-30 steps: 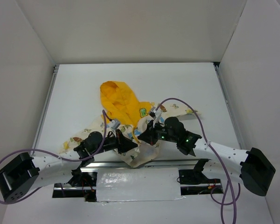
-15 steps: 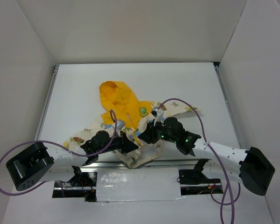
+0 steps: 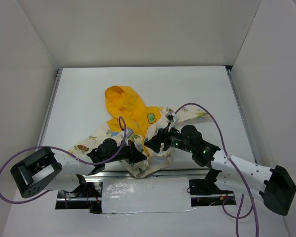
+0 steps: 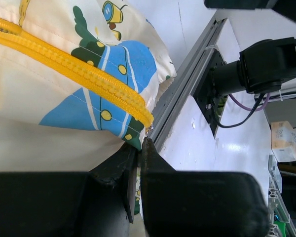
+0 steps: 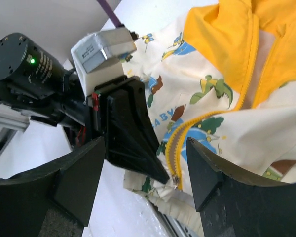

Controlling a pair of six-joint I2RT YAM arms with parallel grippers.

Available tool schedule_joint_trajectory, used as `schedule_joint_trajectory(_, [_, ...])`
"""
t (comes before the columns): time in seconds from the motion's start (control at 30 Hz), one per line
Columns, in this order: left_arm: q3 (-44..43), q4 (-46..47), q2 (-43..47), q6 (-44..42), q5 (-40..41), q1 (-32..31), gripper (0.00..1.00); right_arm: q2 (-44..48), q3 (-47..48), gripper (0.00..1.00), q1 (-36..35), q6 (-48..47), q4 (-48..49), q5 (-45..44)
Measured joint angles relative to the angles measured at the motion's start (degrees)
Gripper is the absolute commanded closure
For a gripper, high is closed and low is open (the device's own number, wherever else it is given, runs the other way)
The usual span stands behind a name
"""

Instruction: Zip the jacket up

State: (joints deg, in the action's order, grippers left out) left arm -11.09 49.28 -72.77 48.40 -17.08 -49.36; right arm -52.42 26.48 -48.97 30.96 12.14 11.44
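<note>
Left gripper [image 4: 140, 148] clamped on the jacket [image 3: 149, 129] hem; right gripper [image 5: 145, 143] spread wide, holding nothing.
Left jaws pinch the fabric at the lower end of the yellow zipper [image 4: 79, 66]. The right gripper hovers just beside, at 3 o'clock in the top view. The jacket lies near the table's [image 3: 89, 94] 6 o'clock edge, hood [image 3: 123, 101] toward 11 o'clock.

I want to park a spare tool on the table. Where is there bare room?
Bare table lies between the hood and the back wall, and on either side of the jacket out to the side rails. The near edge is crowded: the left gripper pinches the hem there, with the open right gripper beside it.
</note>
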Motion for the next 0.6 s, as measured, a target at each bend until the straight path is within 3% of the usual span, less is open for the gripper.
schedule_joint_trajectory(0.37, [-0.1, 0.0, 0.0, -0.1, -0.3, 0.0, 1.00, 4.2, -17.5, 0.25, 0.0, 9.0, 7.6, 2.5])
schedule_joint_trajectory(0.6, [-0.7, -0.2, -0.2, 0.0, -0.9, 0.0, 1.00, 0.6, -19.7, 0.28, -0.2, 11.6, 15.2, 4.6])
